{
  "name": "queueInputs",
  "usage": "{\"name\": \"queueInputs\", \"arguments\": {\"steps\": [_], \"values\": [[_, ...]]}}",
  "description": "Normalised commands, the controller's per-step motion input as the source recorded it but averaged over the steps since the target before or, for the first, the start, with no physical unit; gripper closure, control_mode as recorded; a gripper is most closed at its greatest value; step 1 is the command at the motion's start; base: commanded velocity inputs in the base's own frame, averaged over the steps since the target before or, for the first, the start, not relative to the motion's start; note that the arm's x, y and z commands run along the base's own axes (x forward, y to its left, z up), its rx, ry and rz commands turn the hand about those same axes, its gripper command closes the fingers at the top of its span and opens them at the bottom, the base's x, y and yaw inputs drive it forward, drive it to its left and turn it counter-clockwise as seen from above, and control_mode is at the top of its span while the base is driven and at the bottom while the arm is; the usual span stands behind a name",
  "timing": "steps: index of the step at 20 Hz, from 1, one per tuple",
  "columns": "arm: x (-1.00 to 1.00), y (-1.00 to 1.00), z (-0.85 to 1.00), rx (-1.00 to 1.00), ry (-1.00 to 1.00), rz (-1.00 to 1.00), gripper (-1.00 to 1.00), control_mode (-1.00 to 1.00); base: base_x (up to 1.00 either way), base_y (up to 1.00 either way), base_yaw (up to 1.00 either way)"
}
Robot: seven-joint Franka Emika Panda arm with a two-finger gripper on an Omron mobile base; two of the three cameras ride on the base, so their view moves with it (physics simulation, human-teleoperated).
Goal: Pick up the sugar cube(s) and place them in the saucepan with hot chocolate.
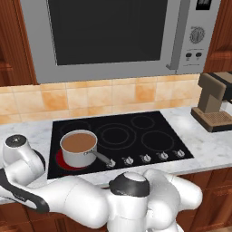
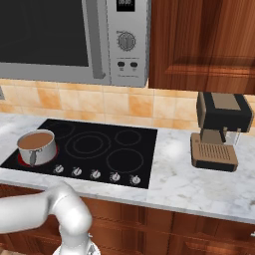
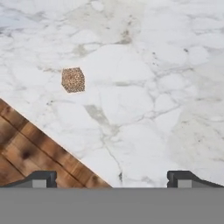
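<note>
A home kitchen: cooktop [image 1: 118, 136], microwave [image 1: 113, 36], marble counter [image 2: 199, 184], coffee machine [image 2: 219, 130], wooden cabinets [image 2: 204, 45].

Grainy brown sugar cube [image 3: 73, 79] on smooth veined marble counter [image 3: 144, 87], steel saucepan [image 1: 79, 148]

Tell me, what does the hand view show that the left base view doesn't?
Hand view: a speckled brown sugar cube lying alone on marble, the counter's edge with wood below, and the gripper with its tips wide apart, nothing between them. Left base view: the saucepan with hot chocolate on a glowing red burner of the black cooktop, a microwave above, a coffee machine at right. Shared: the white marble counter.
</note>
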Motion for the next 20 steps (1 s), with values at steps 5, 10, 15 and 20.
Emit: {"name": "queueInputs", "arguments": {"steps": [5,10,15,20], "values": [[0.04,0.37,0.00,0.00,0.05,0.00,-1.00,-1.00,0.00,0.00,0.00],[0.00,0.20,-0.09,0.00,0.05,0.00,-1.00,-1.00,0.00,0.00,0.00],[0.13,0.15,-0.03,0.00,0.02,0.00,-1.00,-1.00,0.00,0.00,0.00],[0.16,0.04,-0.13,0.00,0.00,0.00,-1.00,-1.00,0.00,0.00,0.00]]}}
